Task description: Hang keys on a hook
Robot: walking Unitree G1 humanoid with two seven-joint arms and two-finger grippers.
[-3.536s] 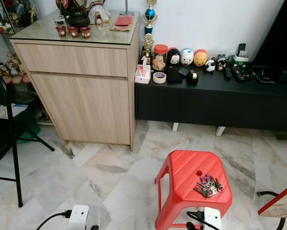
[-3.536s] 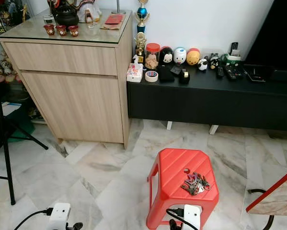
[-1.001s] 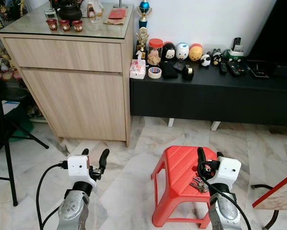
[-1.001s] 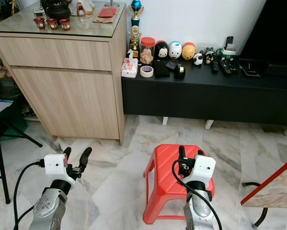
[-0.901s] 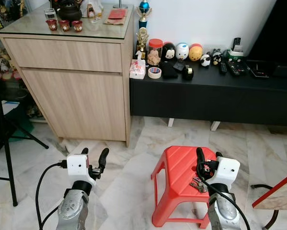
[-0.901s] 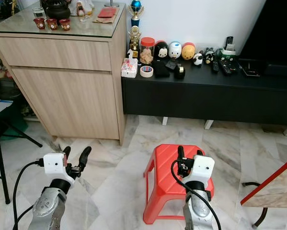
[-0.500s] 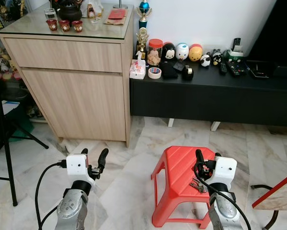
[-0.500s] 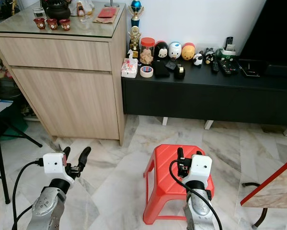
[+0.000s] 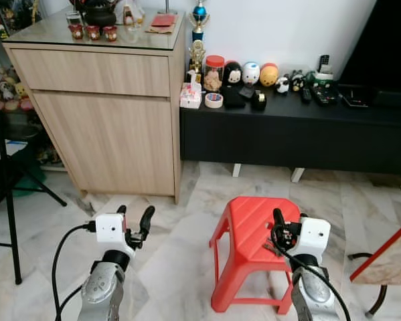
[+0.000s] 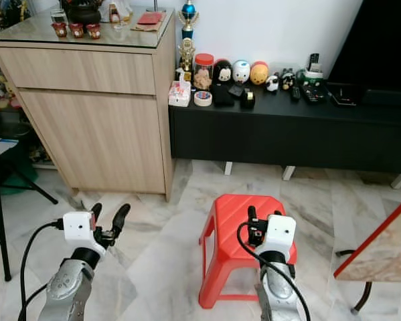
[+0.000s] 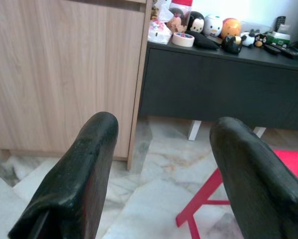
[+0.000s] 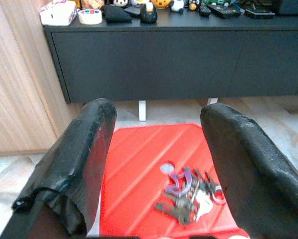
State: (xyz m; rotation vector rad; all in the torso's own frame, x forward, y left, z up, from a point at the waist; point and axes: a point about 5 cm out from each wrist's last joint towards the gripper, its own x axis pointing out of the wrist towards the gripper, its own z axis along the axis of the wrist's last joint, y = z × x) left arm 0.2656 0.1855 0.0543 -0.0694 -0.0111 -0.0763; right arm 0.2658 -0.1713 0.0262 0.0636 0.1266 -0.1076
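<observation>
1. The keys (image 12: 188, 195) are seen lying loose on the red stool (image 9: 244, 224), toward its right front corner.
2. The right gripper (image 12: 156, 164) is held just above them, fingers spread wide.
3. The left gripper (image 11: 161, 169) is held over the floor (image 9: 173, 254), fingers also parted.

keys (image 9: 270, 248) mostly hidden behind right pincer (image 9: 284, 222), chair (image 9: 1, 175) cut off

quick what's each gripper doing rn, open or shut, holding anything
Left gripper: open, empty, held over the floor.
Right gripper: open, empty, above the keys on the red stool.
</observation>
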